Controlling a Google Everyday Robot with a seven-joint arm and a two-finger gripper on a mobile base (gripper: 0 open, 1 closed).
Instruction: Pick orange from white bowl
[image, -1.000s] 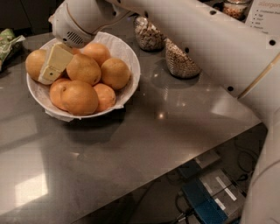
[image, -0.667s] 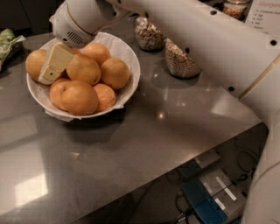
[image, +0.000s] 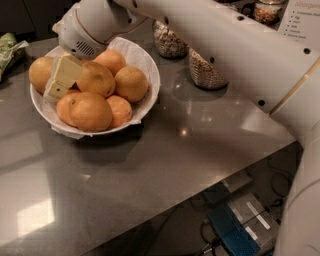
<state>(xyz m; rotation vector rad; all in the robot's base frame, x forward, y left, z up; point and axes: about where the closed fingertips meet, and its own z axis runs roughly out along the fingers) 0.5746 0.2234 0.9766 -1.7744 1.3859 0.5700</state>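
- The gripper is above the white bowl on the bench, just right of the pale orange; I cannot tell how wide it is.
- Step: seemingly settling to grasp. Next: lower, close firmly and lift straight up.

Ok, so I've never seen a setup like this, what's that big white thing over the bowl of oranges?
That is a robot arm, reaching in from the right. One camera looks down on a grey table. On it stands a white bowl of oranges, with glass jars of grain behind and something green at the left edge. The arm's hand, pale yellow, is above the bowl beside the paler orange on the left. Whether it grips anything, I can't tell.
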